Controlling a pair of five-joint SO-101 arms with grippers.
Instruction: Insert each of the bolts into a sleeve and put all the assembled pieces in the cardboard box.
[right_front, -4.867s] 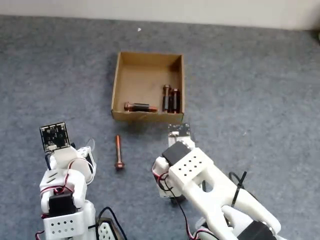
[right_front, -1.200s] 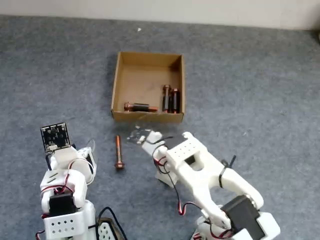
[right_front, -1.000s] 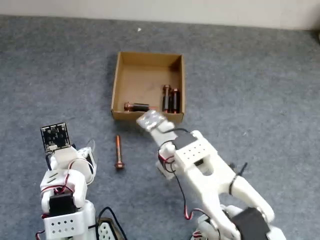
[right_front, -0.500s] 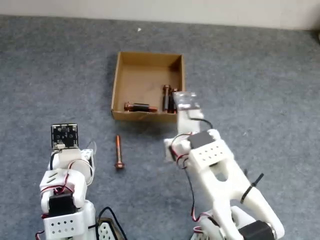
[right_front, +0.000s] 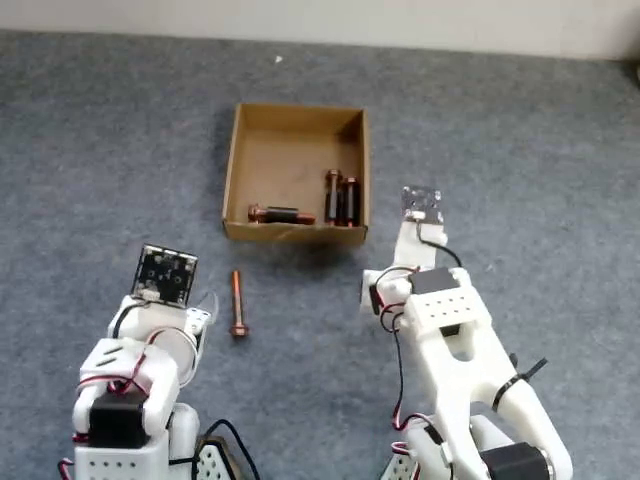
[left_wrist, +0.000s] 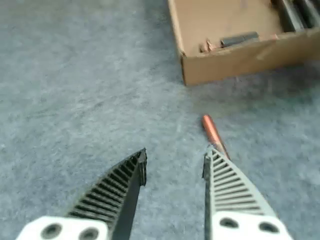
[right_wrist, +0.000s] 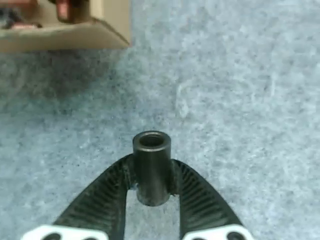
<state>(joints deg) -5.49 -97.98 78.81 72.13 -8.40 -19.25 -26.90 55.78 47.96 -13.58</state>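
**Change.** The right arm (right_front: 445, 320) has swung away from the front of the cardboard box (right_front: 232, 170). Its wrist now stands at about 3 o'clock from the box, just off the right wall. The left arm (right_front: 140, 370) has advanced toward the bolt (right_front: 237, 303). The bolt, the box and the three assembled pieces (right_front: 341, 198) inside it have not shifted.

**Grippers.** The right gripper (right_wrist: 151, 161) pinches a dark sleeve (right_wrist: 151, 172) by its barrel. The open bore faces outward beyond the fingertips, above the grey carpet (right_wrist: 240, 100). The left gripper (left_wrist: 175, 155) is spread wide and holds nothing.

**Step in hand (judged).** The left arm picks up the last loose bolt for insertion into the sleeve that is already held.

1. Centre the spread jaws over the shank. At present the bolt (left_wrist: 212, 134) sits off the centre line of the gap, and its near part passes under one finger.
2. Turn the jaws across the shank, not along it.
3. Grip toward the head, so that a long plain end projects for insertion.
4. Hold the sleeve steady with its bore unobstructed. Bring the two axes into line before advancing.

**Position.** In the high view the bolt lies flat on the carpet at about 7 o'clock from the box centre. It is apart from the front wall, with its head toward the arms. From the left wrist it lies at 3 o'clock, near. The box corner (left_wrist: 240, 62) lies beyond it.
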